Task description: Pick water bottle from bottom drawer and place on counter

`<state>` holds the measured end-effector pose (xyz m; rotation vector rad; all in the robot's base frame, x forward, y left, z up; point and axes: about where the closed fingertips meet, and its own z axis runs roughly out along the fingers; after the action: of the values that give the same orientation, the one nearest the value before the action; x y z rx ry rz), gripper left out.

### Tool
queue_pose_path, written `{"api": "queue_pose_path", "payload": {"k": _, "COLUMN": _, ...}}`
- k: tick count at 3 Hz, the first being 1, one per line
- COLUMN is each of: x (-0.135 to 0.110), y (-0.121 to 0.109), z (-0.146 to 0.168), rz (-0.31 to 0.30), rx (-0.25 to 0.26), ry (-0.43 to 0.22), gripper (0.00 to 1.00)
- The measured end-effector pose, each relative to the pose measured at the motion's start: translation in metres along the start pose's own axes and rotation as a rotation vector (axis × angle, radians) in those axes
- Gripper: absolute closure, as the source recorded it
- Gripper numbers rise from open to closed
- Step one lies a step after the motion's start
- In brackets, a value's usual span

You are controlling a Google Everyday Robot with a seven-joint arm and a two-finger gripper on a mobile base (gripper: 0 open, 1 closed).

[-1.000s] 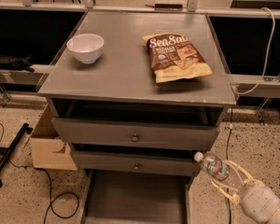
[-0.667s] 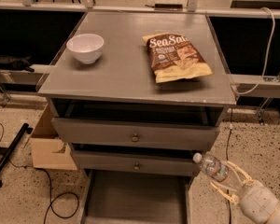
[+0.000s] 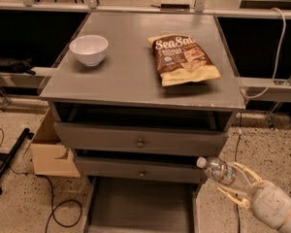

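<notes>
The tool (image 3: 229, 177), low to the right of the cabinet, is clamped on the lower body of the water bottle (image 3: 215, 168). The bottle is held tilted in the air, white cap toward the drawers, clear of the open bottom drawer (image 3: 140, 207). It looks light, thin-walled and slick, so a mid-body hold suits it. Its label band is unreadable. On the table (image 3: 131, 74), the chip bag (image 3: 184, 59) reads "Sea Salt".

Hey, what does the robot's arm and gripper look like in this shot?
The gripper, low at the right beside the drawer cabinet, has two slim cream-yellow fingers with an open, framelike build. They join a rounded, pale grey-white wrist housing crossed by a thin yellowish band near the picture's edge. No cables or markings on it show.
</notes>
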<state>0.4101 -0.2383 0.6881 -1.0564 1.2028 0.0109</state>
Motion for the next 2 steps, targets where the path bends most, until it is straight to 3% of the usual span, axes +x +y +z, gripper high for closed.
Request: {"api": "queue_pose_path", "payload": {"k": 2, "x": -0.087, "y": -0.097, "z": -0.008, "rz": -0.164, "rx": 0.036, "ry": -0.118, "gripper": 1.0}}
